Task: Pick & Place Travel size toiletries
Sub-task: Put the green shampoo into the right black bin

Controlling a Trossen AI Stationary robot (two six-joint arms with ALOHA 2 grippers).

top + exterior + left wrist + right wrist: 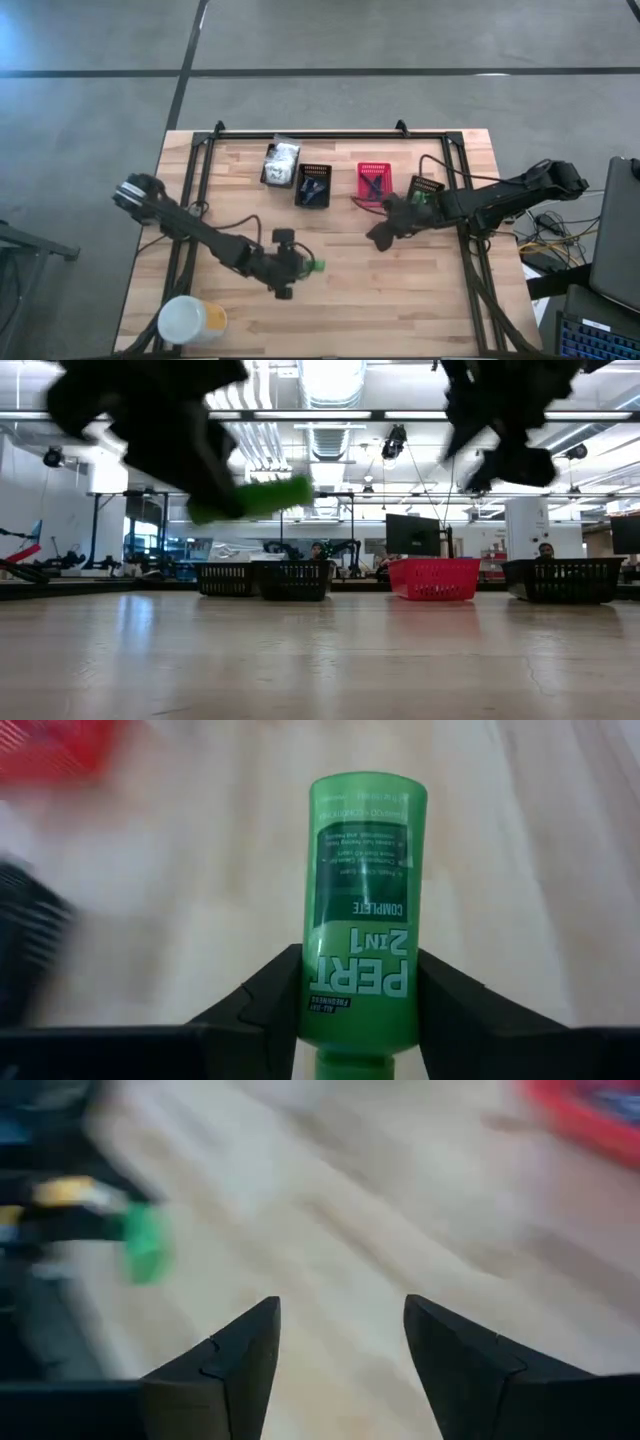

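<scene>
Even, bright light is thrown from ceiling strips (330, 380), and a soft sheen is mirrored on the desk (320, 660). Heavy motion blur is seen across the right wrist view; the left wrist background is smeared, its green bottle (365, 910) kept sharp.

We have the high cam straight down over the whole surface (330, 300), both arms in frame. Low cam sits at surface level, facing across to the basket row (410, 578) and the room behind. Left wrist cam looks close along its jaws at the green bottle (362, 920); right wrist cam sees that same bottle farther off. All four share the wooden top.
</scene>
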